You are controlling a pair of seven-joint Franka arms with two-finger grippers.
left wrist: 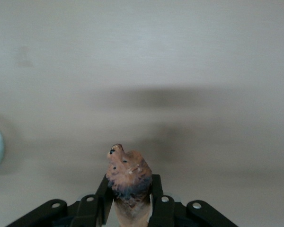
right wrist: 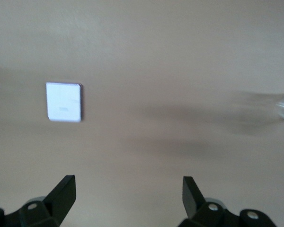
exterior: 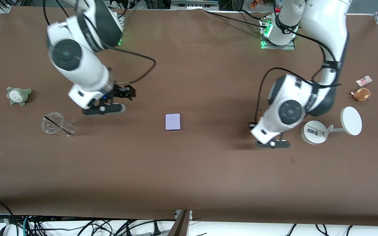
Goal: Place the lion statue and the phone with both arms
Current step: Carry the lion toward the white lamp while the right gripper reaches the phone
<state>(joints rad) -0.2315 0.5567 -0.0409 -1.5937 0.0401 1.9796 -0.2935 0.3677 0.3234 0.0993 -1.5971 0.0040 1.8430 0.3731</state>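
Note:
The lion statue point(left wrist: 128, 176), a small reddish-brown figurine with a darker mane, is clamped between the fingers of my left gripper point(left wrist: 128, 198). In the front view my left gripper point(exterior: 255, 122) is well above the table beside the white stand, and the statue is mostly hidden by the wrist. The phone point(exterior: 172, 122), a flat pale lavender rectangle, lies face up mid-table. It also shows in the right wrist view point(right wrist: 64, 101). My right gripper point(exterior: 130, 92) is open and empty, apart from the phone, toward the right arm's end; in its wrist view point(right wrist: 128, 189) only bare table lies between the fingers.
A clear plastic cup point(exterior: 57, 125) lies on its side near my right gripper, with a grey-green plush point(exterior: 18, 95) farther toward that end. A white round-based stand with a disc point(exterior: 330, 129), a brown plush point(exterior: 361, 94) and a card point(exterior: 364, 80) are at the left arm's end.

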